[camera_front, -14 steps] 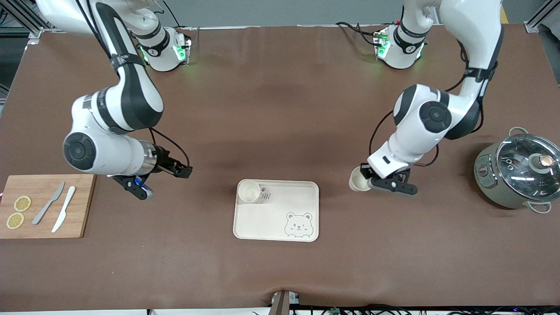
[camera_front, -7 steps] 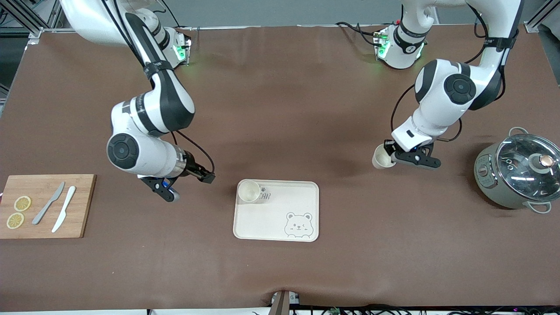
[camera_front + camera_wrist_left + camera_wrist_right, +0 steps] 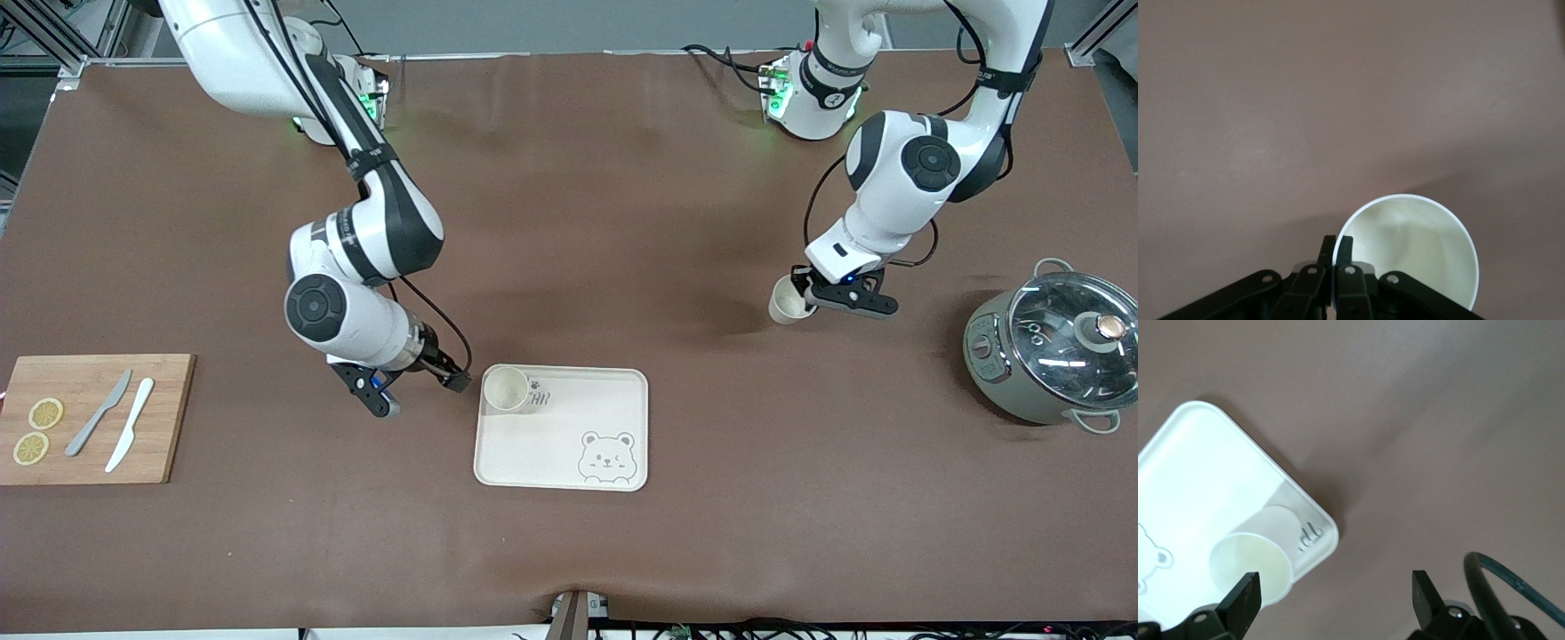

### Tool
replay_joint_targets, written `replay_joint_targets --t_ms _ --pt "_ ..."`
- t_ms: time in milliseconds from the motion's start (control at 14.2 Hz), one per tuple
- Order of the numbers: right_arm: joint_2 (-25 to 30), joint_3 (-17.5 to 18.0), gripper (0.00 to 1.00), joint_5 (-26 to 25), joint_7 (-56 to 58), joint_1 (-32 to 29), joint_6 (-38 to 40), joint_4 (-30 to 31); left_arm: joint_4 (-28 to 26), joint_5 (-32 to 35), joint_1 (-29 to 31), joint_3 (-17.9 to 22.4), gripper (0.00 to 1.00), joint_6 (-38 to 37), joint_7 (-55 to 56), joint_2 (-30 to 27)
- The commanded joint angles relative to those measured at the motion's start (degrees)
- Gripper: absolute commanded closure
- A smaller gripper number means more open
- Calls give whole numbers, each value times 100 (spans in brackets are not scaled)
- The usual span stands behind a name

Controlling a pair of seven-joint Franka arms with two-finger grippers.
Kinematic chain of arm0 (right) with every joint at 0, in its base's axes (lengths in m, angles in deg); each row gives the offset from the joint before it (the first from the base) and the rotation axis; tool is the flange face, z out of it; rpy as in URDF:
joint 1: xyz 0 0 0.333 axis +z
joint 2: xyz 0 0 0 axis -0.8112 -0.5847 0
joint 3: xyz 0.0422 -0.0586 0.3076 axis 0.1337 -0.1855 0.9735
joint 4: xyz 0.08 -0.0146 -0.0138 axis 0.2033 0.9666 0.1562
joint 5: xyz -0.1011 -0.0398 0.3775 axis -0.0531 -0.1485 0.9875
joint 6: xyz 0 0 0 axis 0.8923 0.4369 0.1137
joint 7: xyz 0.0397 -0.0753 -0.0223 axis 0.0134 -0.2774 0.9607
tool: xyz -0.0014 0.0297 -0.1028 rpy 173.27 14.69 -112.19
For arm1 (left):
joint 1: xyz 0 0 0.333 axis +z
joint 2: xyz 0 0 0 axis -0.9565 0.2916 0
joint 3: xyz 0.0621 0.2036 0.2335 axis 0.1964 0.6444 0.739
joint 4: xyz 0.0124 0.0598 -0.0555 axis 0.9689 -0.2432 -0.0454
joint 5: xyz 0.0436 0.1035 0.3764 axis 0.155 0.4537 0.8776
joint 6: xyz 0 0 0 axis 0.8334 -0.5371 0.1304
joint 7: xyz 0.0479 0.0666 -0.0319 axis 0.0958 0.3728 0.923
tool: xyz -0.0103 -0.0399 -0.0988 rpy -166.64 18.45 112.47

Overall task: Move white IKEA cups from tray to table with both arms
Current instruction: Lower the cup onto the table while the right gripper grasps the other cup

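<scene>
Right gripper (image 3: 418, 394) moves from near the cutting board to just beside the tray (image 3: 569, 462) corner. Left gripper (image 3: 805, 302) carries its cup (image 3: 788, 300) away from the tray, toward its base.

- A brown bench (image 3: 569, 222) carries everything.
- A cream bear-print tray (image 3: 569, 444) lies near the middle.
- A wooden cutting board (image 3: 89, 422) at the right arm's end holds a grey knife (image 3: 98, 425), a white knife (image 3: 130, 436) and two lemon slices (image 3: 37, 430).
- A lidded grey-green pot (image 3: 1053, 351) stands at the left arm's end.
</scene>
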Motion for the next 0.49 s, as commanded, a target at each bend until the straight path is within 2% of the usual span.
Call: replay_joint_targets --t_ms 0,423 --pt "-210 -26 0 24 -317 153 -242 -101 -487 -13 255 -80 100 542 -339 -176" --pt "-492 -35 0 -20 -616 470 -268 -198 -812 -22 370 -89 100 754 -445 -194"
